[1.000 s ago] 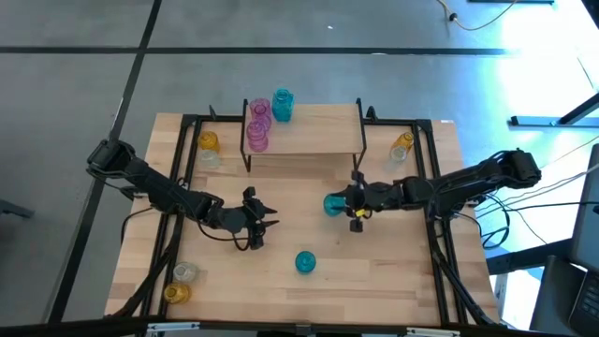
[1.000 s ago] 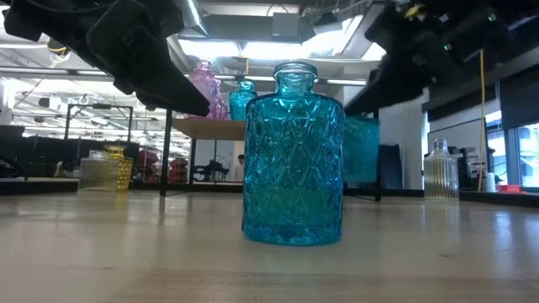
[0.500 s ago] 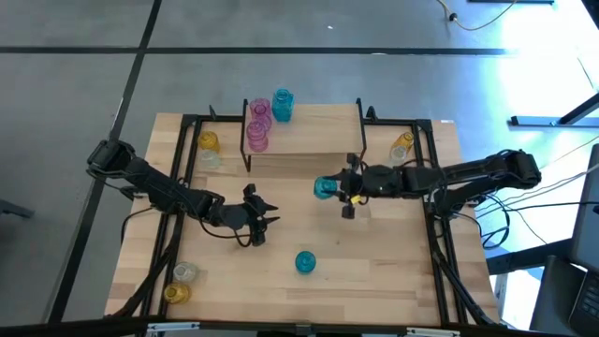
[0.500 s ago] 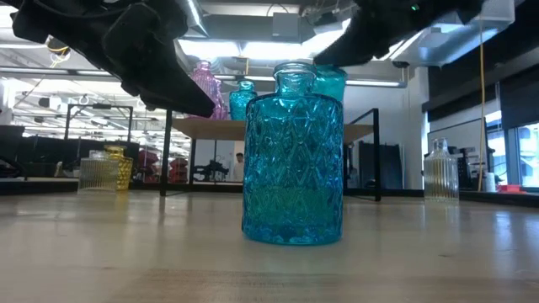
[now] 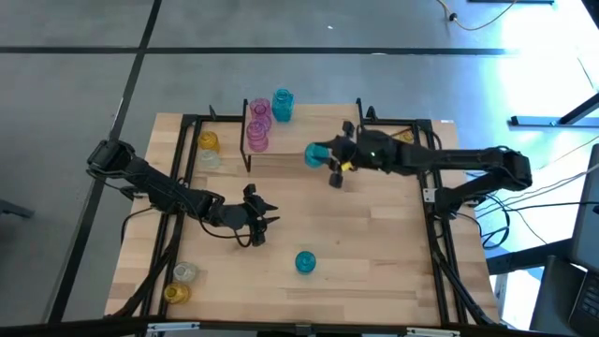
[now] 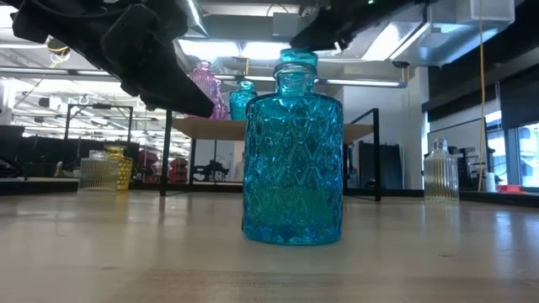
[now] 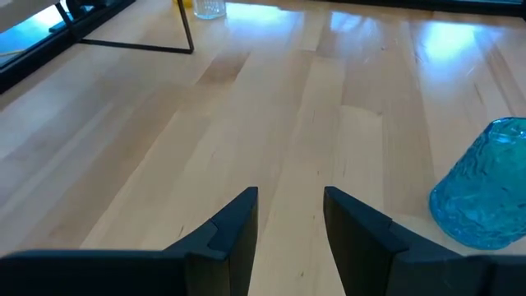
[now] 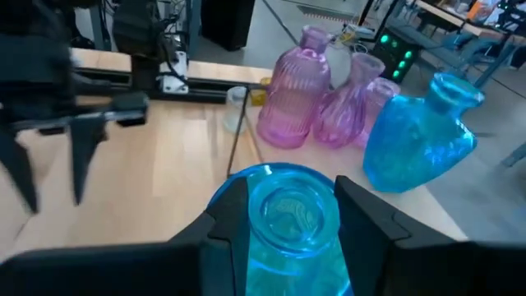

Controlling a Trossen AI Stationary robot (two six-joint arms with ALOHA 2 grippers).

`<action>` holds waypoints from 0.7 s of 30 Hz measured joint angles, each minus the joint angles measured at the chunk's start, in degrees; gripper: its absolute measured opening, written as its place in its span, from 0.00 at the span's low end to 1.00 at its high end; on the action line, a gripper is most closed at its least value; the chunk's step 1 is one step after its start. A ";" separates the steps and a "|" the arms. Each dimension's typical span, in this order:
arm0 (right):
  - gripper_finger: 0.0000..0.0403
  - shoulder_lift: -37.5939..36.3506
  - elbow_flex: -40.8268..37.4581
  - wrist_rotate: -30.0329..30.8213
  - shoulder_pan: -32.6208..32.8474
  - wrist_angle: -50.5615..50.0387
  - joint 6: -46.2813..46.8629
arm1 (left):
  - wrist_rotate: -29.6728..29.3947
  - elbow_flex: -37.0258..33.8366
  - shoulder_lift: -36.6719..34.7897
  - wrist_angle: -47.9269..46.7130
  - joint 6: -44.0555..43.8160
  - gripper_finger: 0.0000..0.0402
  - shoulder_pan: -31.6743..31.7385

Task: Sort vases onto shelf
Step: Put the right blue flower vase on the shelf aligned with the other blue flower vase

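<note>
Fingers, right: clamped on a teal vase, held in the air at the shelf's front edge.
Fingers, left: apart, empty, low over the surface.
Done: three pink vases and one teal bottle stand on the shelf.
Left: a teal jar mid-surface; amber and clear vases at three corners, maybe four, my arm hides one.
Changed: my right arm has carried its vase from mid-surface up to the shelf; the left has not moved.
</note>
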 joint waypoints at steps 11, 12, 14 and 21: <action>0.31 11.95 11.40 -4.84 -6.15 0.18 -2.67 | -0.08 -0.02 0.00 -0.19 0.61 0.33 1.11; 0.31 13.04 12.36 -4.88 -6.47 0.42 -2.88 | -0.07 -0.01 0.00 -0.25 0.61 0.33 1.14; 0.31 14.86 13.86 -5.09 -7.21 0.27 -3.57 | -0.07 -0.02 -0.01 -0.24 0.68 0.33 1.18; 0.31 19.56 17.61 -5.90 -8.51 0.91 -4.20 | 3.28 -0.02 0.00 -0.50 1.28 0.33 1.18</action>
